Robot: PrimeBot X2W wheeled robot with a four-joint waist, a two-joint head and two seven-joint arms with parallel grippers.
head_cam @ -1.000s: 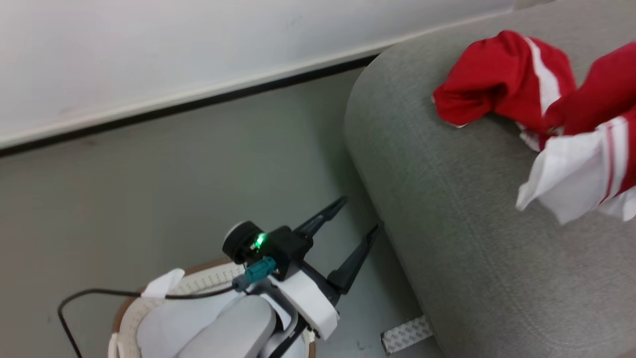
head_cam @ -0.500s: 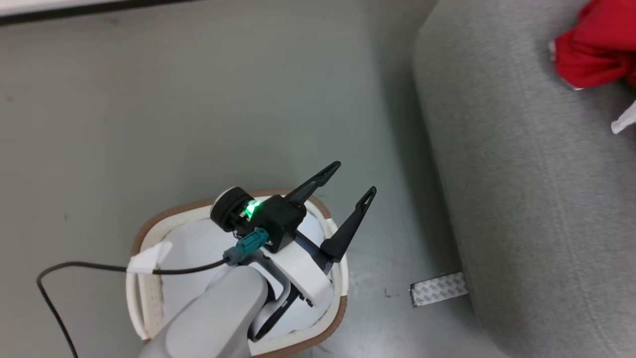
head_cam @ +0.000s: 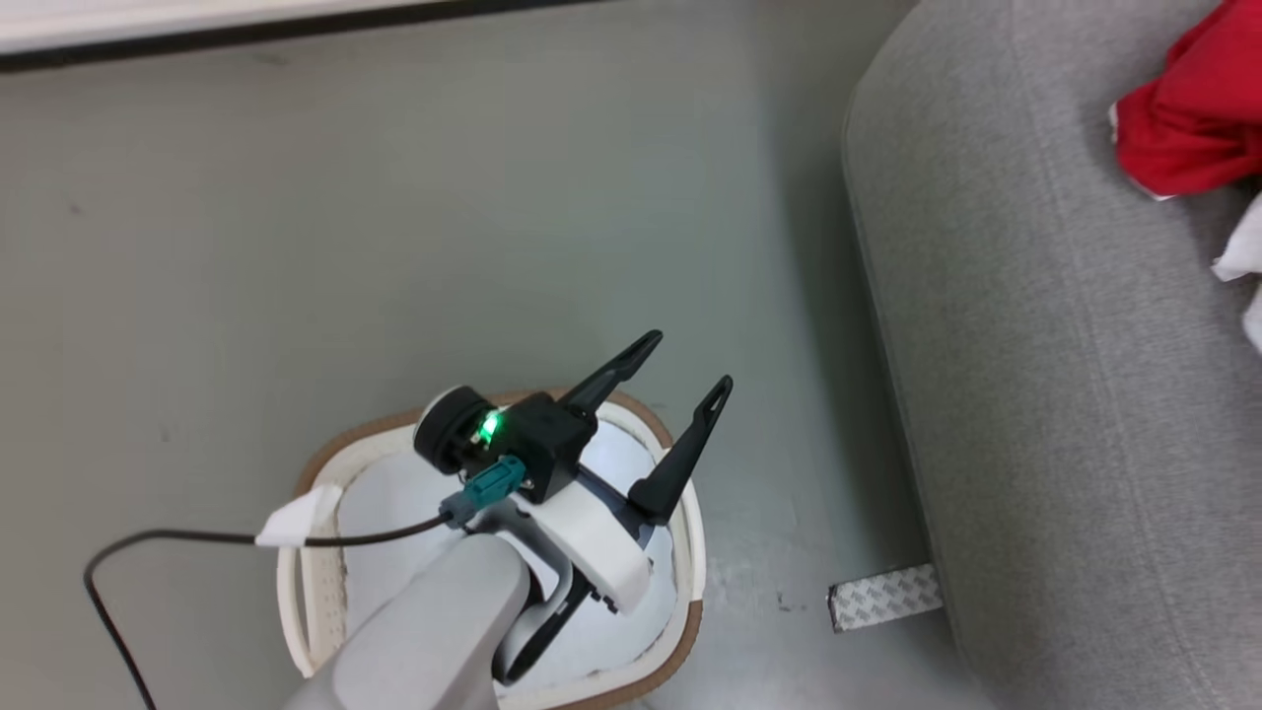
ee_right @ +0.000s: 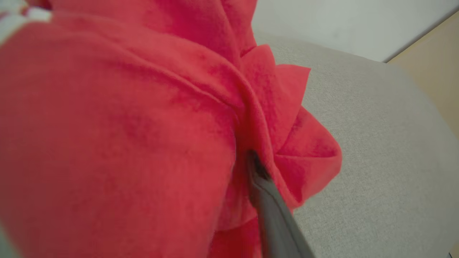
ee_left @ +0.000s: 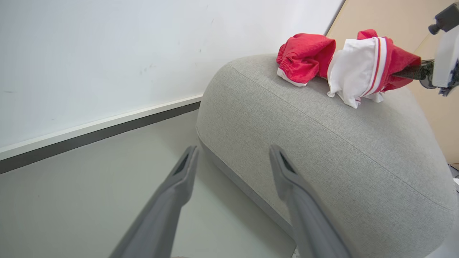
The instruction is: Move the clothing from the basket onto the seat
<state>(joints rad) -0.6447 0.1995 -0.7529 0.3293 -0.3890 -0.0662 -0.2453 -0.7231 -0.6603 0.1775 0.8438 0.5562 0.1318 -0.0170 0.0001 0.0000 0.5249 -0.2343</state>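
Two garments of the clothing lie bunched on top of the light-grey seat (ee_left: 322, 150): a red one (ee_left: 304, 57) and a white one with red stripes (ee_left: 355, 68). My right gripper (ee_left: 403, 72) reaches in from the right, opening on the red folds of the striped piece. In the right wrist view red cloth (ee_right: 125, 125) wraps around one dark finger (ee_right: 272, 211) and hides the other. In the head view my left gripper (head_cam: 687, 362) hangs open and empty over the cream basket (head_cam: 317, 463), left of the seat (head_cam: 1035, 394). Red clothing (head_cam: 1183, 128) sits at the top right edge.
Grey floor lies between the basket and the seat. A patterned tape strip (head_cam: 882, 597) is stuck on the floor at the seat's foot. A black cable (head_cam: 197, 537) loops left of the basket. A white wall with a dark baseboard (ee_left: 89, 138) runs behind; a beige panel (ee_left: 394, 21) stands beyond the seat.
The head camera has swung down and left, so the basket now shows in full and the clothing has slid to the right edge. The left gripper stays open over the basket.
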